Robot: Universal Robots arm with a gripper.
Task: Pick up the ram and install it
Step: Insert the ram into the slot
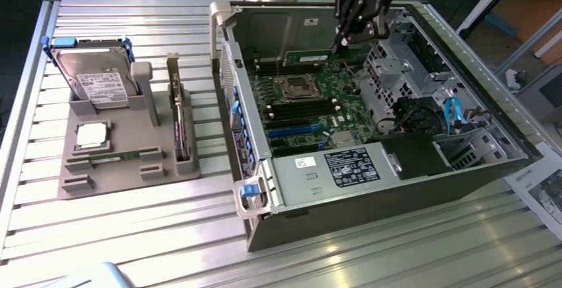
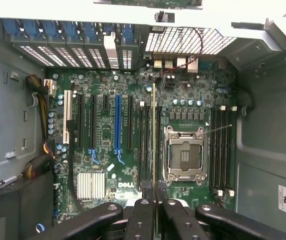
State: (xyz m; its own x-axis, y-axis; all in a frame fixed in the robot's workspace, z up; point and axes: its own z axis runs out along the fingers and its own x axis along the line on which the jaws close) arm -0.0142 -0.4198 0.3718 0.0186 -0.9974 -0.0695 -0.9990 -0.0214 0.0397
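The gripper [image 1: 351,37] is clamped on the middle of the ram [image 1: 309,56], holding it on edge inside the open computer case [image 1: 369,199]. The stick lines up over the black memory slots [image 2: 145,145] beside the empty CPU socket [image 2: 183,152].

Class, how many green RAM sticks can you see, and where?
2. The ram is gripped in the claw above the motherboard, beside the empty processor socket. Another lies in the grey holder on the exterior view's left.

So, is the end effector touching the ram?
Touching. In the wrist view the end effector grips the ram, seen edge-on, and presses against both its faces.
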